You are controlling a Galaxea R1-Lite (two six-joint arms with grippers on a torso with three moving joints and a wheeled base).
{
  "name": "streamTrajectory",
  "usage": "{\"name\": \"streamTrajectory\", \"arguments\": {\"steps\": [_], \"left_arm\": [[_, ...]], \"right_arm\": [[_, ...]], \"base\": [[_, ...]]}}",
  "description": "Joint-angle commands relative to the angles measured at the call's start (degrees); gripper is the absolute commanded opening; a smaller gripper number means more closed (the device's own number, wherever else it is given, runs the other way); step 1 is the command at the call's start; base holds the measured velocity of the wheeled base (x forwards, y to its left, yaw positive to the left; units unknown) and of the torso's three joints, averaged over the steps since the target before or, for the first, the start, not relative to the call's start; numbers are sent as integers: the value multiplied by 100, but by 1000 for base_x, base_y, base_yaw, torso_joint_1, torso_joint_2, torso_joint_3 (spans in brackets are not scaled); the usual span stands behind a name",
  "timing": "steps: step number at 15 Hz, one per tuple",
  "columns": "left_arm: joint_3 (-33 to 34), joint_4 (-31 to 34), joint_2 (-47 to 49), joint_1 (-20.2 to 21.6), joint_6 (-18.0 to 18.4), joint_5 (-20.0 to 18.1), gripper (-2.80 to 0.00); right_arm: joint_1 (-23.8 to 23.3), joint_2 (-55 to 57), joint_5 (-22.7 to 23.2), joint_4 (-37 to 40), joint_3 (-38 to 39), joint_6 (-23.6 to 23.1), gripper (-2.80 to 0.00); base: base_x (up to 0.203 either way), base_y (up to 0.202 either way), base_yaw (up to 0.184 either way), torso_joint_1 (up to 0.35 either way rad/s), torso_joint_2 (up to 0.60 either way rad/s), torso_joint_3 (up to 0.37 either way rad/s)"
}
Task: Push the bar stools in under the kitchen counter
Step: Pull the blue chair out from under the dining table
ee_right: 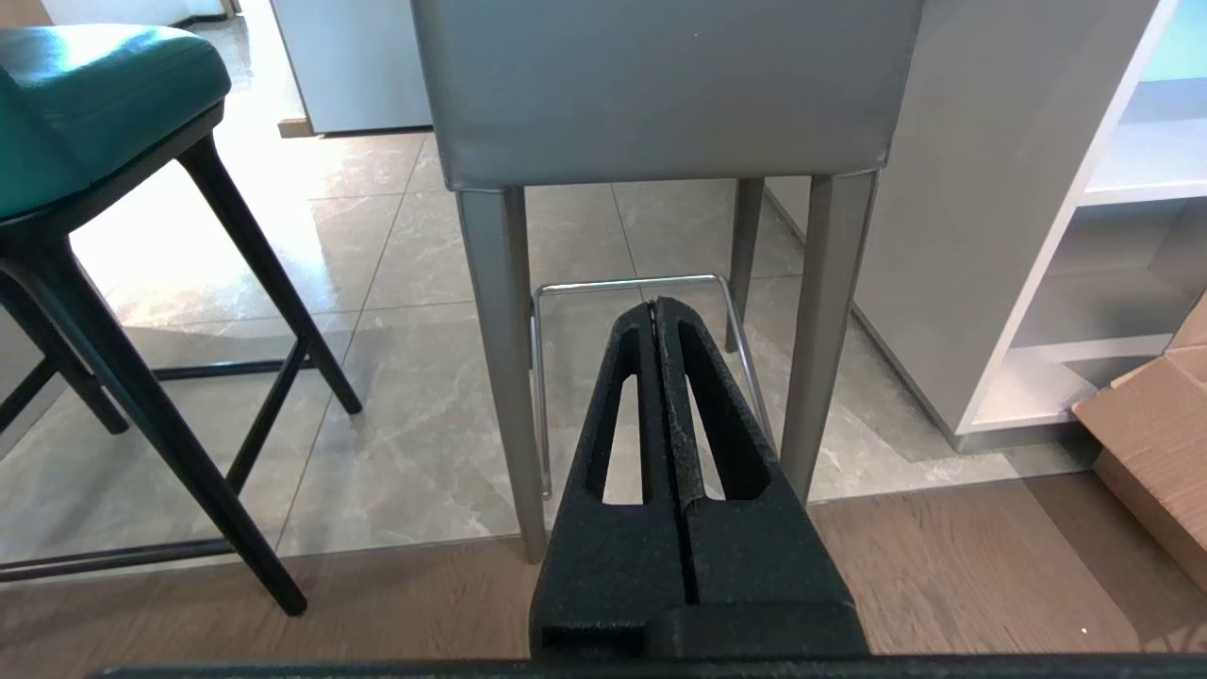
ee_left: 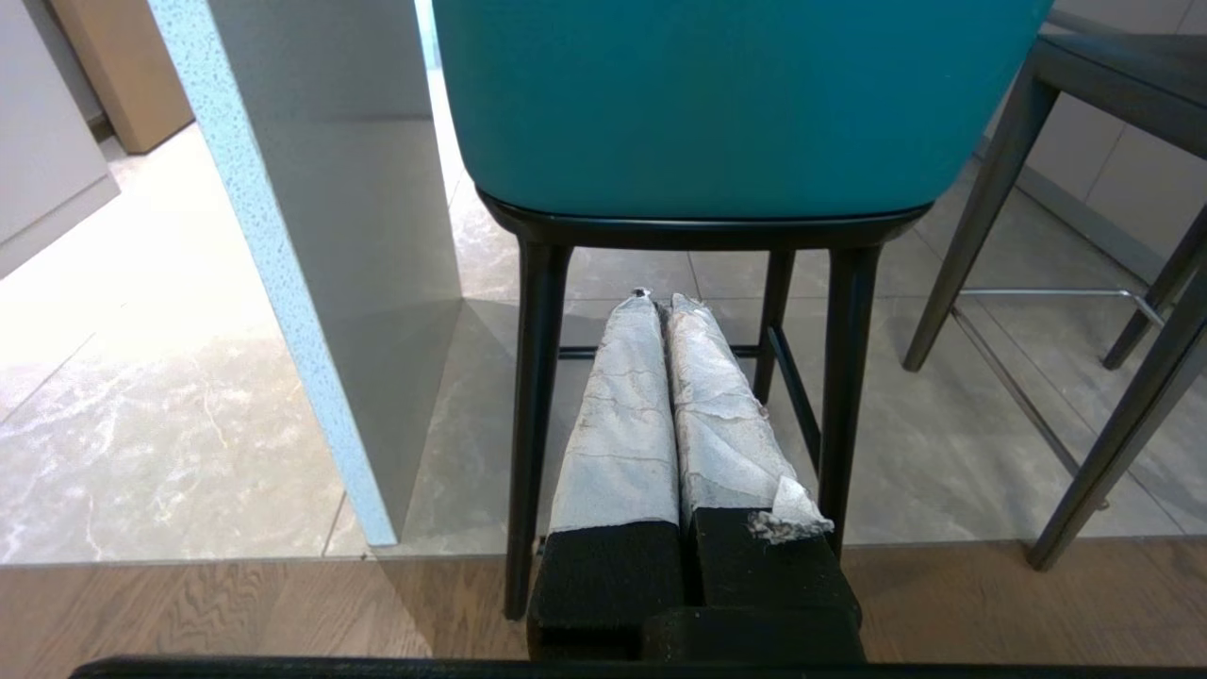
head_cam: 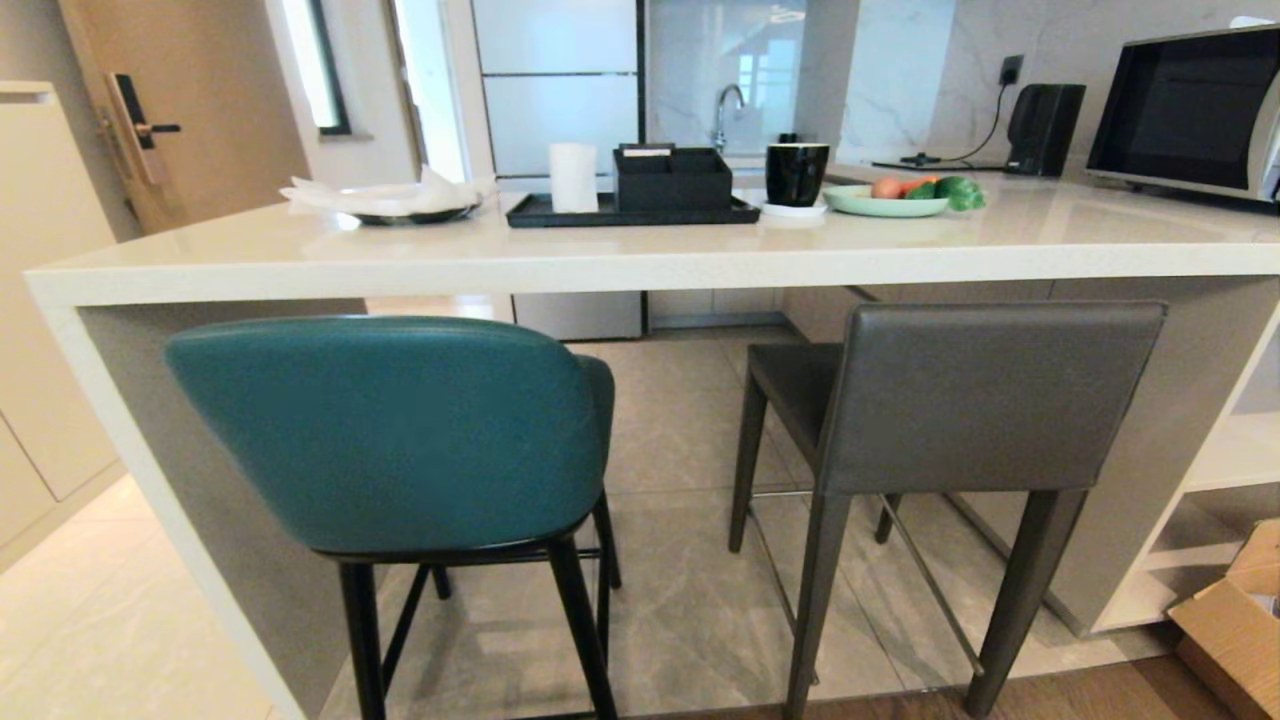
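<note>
1. Long off-white stone-look slab desk [head_cam: 640, 262], with matching end panel [ee_left: 311, 283]: I see its top carrying a black tray and a green plate of produce.
2. Teal stool with curved padded back and thin black legs [head_cam: 400, 440]: stands pulled out, back facing me, near the end panel.
3. Dark grey stool with square back and tapered legs [head_cam: 990, 400]: also pulled out, beside the white open shelves [head_cam: 1225, 470].
4. Left pincer [ee_left: 660, 306]: closed tight, empty, low behind the teal stool's legs, not touching.
5. Right pincer [ee_right: 657, 306]: closed, empty, behind the grey stool's legs.
6. Risks, as I judge them: a high push may tip a stool; the teal back may catch the slab edge; an off-centre shove may swing legs into panel or shelves.
</note>
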Motion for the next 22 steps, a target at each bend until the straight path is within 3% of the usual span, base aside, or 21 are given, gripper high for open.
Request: {"name": "streamTrajectory", "arguments": {"steps": [1,8,22], "left_arm": [[1,-1,-9,-1,0,1,-280],[1,-1,-9,-10,0,1,-280],[1,-1,-9,-9,0,1,-280]], "right_arm": [[5,5,5,4,0,2,-280],[-2,5,0,0,0,2,-280],[-2,5,0,0,0,2,-280]], "base": [[0,0,0,0,0,0],[2,19,-1,0,0,0],[0,191,-2,2,3,3]]}}
